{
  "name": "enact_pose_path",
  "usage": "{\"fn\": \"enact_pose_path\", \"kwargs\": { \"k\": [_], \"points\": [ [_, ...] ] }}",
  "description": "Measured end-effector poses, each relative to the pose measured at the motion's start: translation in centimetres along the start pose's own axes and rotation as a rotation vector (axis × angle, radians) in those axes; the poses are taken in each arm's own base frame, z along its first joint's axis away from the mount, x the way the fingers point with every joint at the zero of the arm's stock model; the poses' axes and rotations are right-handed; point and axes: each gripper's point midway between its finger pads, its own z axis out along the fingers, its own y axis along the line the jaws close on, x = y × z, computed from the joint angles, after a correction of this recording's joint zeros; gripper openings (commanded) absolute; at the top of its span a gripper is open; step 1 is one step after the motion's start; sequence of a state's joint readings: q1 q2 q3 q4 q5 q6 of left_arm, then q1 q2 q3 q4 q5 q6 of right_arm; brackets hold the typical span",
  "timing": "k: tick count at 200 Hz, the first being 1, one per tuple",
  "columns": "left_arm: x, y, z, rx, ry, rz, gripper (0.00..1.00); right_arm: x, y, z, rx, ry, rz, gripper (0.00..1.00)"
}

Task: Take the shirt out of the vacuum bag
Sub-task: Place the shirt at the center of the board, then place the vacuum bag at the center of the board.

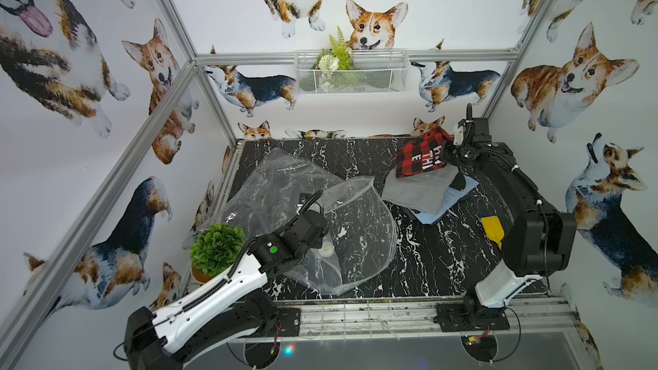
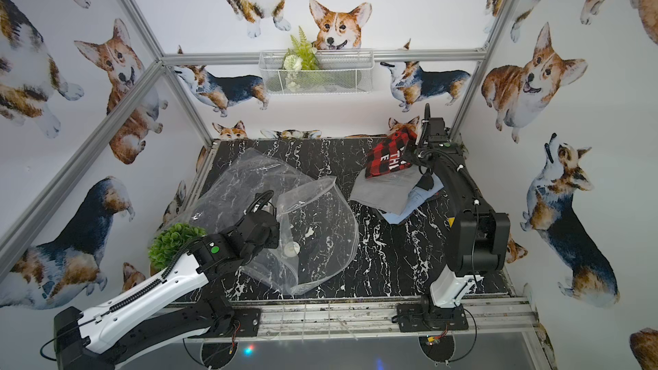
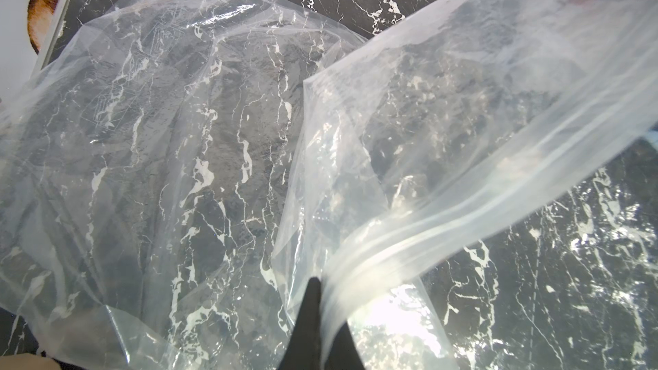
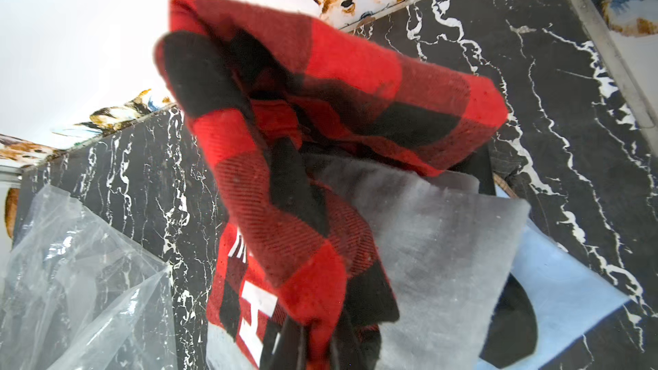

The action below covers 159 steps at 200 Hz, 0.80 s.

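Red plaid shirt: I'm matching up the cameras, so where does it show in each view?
Top view: the red plaid shirt is at the back right of the table, on the clothes pile.
Top view: back right again, on the same pile.
Left wrist: not clearly in it.
Right wrist: fills the centre.
Shared landmark: the clear vacuum bag, seen in all four.
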<state>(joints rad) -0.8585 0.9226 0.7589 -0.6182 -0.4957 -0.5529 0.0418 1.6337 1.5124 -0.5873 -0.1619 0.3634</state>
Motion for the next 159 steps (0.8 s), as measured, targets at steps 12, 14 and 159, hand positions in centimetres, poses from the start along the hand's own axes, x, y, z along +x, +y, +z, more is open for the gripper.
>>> {"fn": "enact_pose_path", "kwargs": {
  "k": [12, 14, 159],
  "points": [
    [0.0, 0.0, 0.0, 0.0, 0.0, 0.0, 0.0, 0.0, 0.3, -0.8, -0.029, -0.008, 0.026, 0.0],
    [0.0, 0.0, 0.0, 0.0, 0.0, 0.0, 0.0, 0.0, 0.4, -0.9, -0.033, -0.01, 0.034, 0.0],
    [-1.6, -0.8, -0.6, 0.015, -0.01, 0.021, 0.0, 2.4, 5.1, -7.8, -0.356, -0.054, 0.38, 0.0]
  ]
}}
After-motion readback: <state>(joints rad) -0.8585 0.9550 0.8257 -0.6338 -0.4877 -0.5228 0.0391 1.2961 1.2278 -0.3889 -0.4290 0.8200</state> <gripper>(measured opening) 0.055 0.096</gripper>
